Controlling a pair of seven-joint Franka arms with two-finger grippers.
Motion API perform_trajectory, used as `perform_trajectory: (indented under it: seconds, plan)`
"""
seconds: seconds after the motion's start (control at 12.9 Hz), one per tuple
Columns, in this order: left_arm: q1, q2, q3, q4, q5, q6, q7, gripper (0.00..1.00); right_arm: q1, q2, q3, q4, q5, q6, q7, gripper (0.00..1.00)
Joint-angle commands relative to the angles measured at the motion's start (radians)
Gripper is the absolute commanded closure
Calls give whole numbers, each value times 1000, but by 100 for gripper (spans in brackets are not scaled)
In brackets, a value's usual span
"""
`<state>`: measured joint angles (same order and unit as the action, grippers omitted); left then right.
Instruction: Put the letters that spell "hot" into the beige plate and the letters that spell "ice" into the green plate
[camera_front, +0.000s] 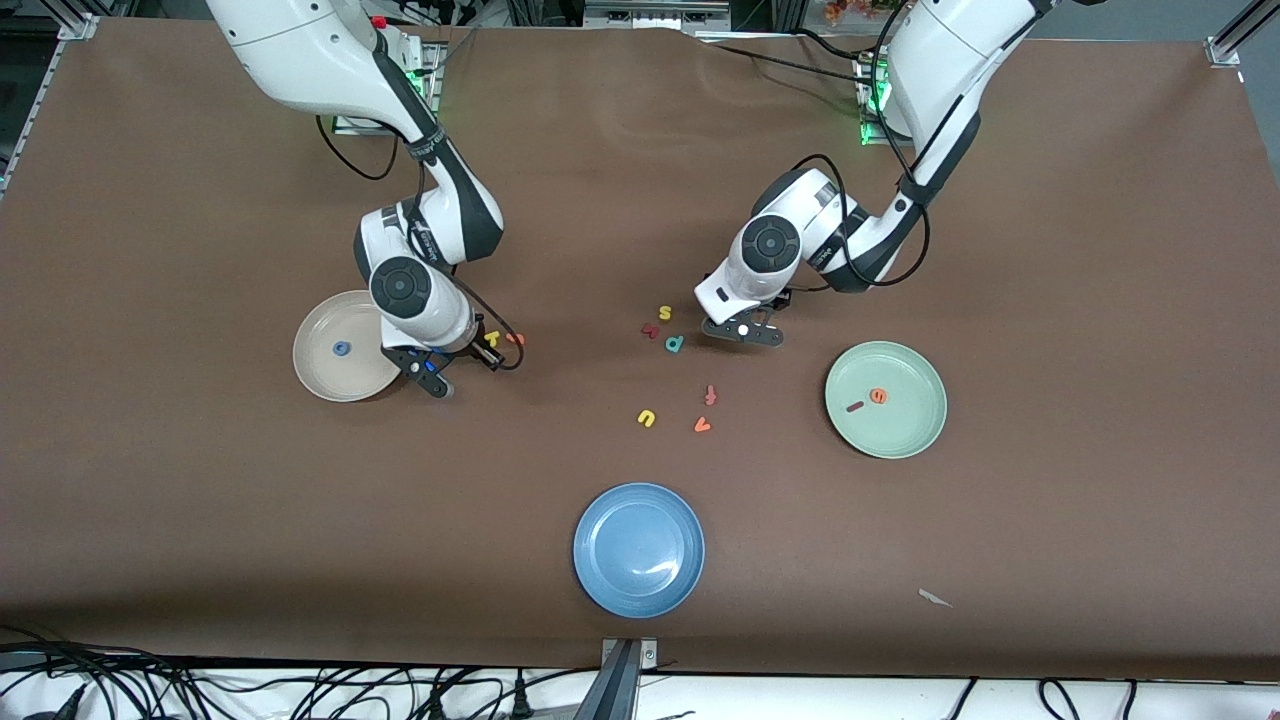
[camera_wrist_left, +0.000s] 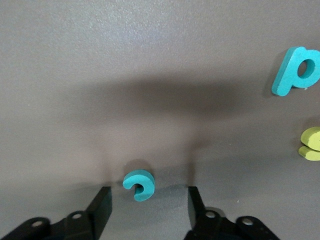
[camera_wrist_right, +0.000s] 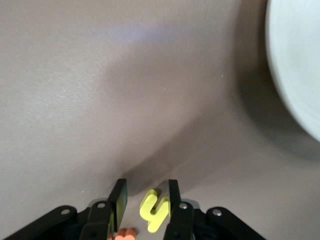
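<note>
1. My left tool (camera_wrist_left: 148, 205) is low over the table (camera_front: 1050, 200), jaws spread, with the teal c (camera_wrist_left: 139, 184) lying flat between the fingertips and touching neither. Nothing is pinched yet.
2. That is the relation the next move turns on: the c sits nearer one fingertip than the other, so I judge a small sideways trim is due before the jaws close on it.
3. The c belongs in the green plate (camera_front: 920, 430), toward the left arm's end of the table, where the dark red i (camera_front: 855, 406) and the orange e (camera_front: 878, 396) already lie. The left arm is plainly the nearer one.
4. The teal p (camera_wrist_left: 296, 71) lies well apart from the c; I must not take it.
5. My right tool (camera_wrist_right: 146, 200) is beside the beige plate (camera_front: 320, 375), jaws parted around the yellow h (camera_wrist_right: 154, 209); an orange letter (camera_front: 515, 339) is close by. The blue o (camera_front: 341, 349) is in that plate.
</note>
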<state>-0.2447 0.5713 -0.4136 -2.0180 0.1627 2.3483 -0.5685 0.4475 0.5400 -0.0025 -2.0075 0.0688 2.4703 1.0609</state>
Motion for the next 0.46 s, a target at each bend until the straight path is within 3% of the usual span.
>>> perform_trajectory:
  seconds: [0.0, 0.23, 0.39]
  plan:
    - [12, -31, -1, -30, 104, 11, -16, 52, 2, -41, 16, -51, 2, 32, 49, 59]
    - [13, -15, -1, -30, 107, 61, -18, 52, 2, -60, 19, -60, 2, 19, 59, 59]
    - [12, -14, -1, -30, 107, 62, -18, 59, 2, -71, 19, -65, 2, 0, 62, 59]
